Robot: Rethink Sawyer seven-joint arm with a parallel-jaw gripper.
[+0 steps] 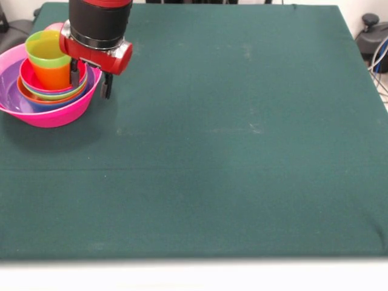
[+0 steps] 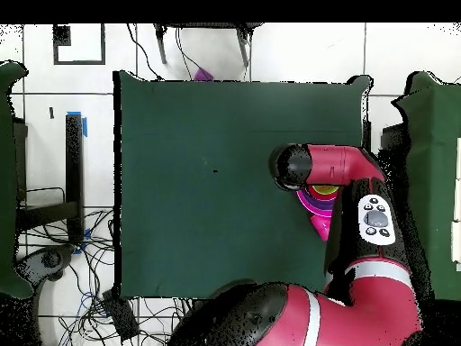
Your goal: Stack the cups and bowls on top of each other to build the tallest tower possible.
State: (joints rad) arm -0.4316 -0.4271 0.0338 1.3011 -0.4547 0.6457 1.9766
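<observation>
Hovered with claw (image 1: pixel 90 85) released and empty, tower (image 1: pixel 48 85) of bowls and cups just beside it on the table (image 1: pixel 242 151); best lifted straight up, clear of the rims.

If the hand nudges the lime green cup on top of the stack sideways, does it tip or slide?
Probably tips rather than slides: the lime green cup is tall, narrow and seated in the orange cup. It looks like thin glossy plastic, so likely light and slippery. The nested bowls in the wide pink bowl would likely stay put. The hand hangs beside it.
</observation>
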